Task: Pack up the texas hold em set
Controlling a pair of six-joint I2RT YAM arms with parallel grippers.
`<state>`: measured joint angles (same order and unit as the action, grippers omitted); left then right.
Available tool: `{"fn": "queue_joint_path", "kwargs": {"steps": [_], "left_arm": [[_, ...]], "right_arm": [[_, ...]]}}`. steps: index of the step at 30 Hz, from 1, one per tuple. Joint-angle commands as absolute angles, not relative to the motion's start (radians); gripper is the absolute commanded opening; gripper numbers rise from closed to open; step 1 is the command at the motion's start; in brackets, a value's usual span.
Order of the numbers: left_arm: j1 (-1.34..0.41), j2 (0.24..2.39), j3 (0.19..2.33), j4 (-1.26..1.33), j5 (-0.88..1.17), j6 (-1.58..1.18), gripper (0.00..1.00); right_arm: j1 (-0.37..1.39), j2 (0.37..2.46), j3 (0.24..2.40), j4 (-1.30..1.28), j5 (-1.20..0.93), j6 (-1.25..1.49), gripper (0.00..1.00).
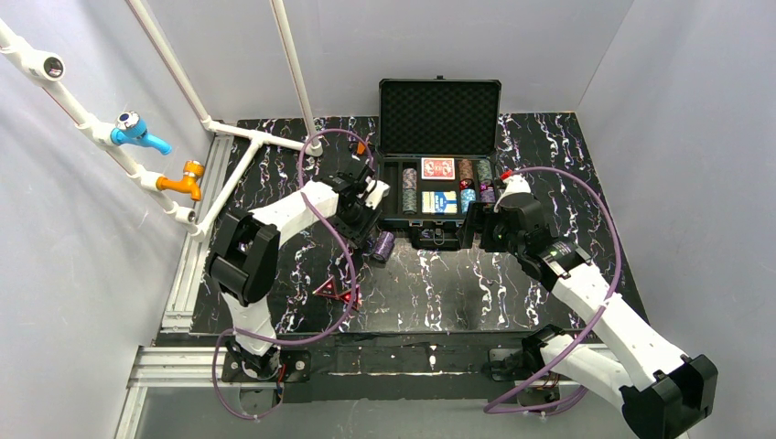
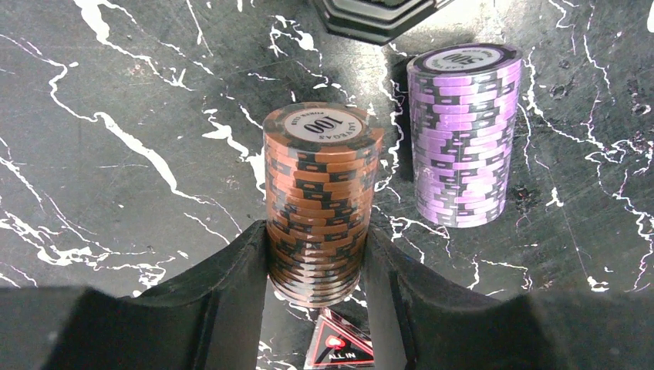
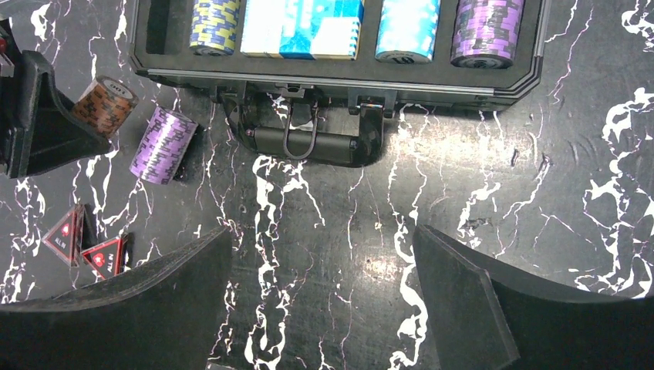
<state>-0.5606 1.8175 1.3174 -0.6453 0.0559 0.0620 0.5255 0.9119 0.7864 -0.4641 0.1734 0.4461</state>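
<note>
Pressing left gripper (image 2: pixel 316 235) fingers (image 2: pixel 243 285) firmly on brown chip stack (image 2: pixel 322 185), lifting level toward case (image 3: pixel 347 77); holding right gripper (image 3: pixel 322 239) spread wide.

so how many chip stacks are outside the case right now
2. The brown stack is gripped by the left gripper; the purple stack lies on its side on the table beside it, near the front of the case. Others may be hidden.

Lab test cell: plain walls (image 1: pixel 677 91), aluminium framing (image 1: pixel 188 265).
</note>
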Motion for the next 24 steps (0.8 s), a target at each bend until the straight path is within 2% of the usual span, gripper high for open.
{"fn": "queue_joint_path", "kwargs": {"steps": [1, 24], "left_arm": [[-0.541, 1.729, 1.331, -0.659, 0.083, 0.056, 0.00], [-0.469, 1.654, 1.385, -0.662, 0.198, 0.008, 0.00]], "right_arm": [[0.525, 0.910, 0.772, -0.414, 0.169, 0.455, 0.94], [0.525, 0.880, 0.755, -0.417, 0.183, 0.471, 0.94]]}}
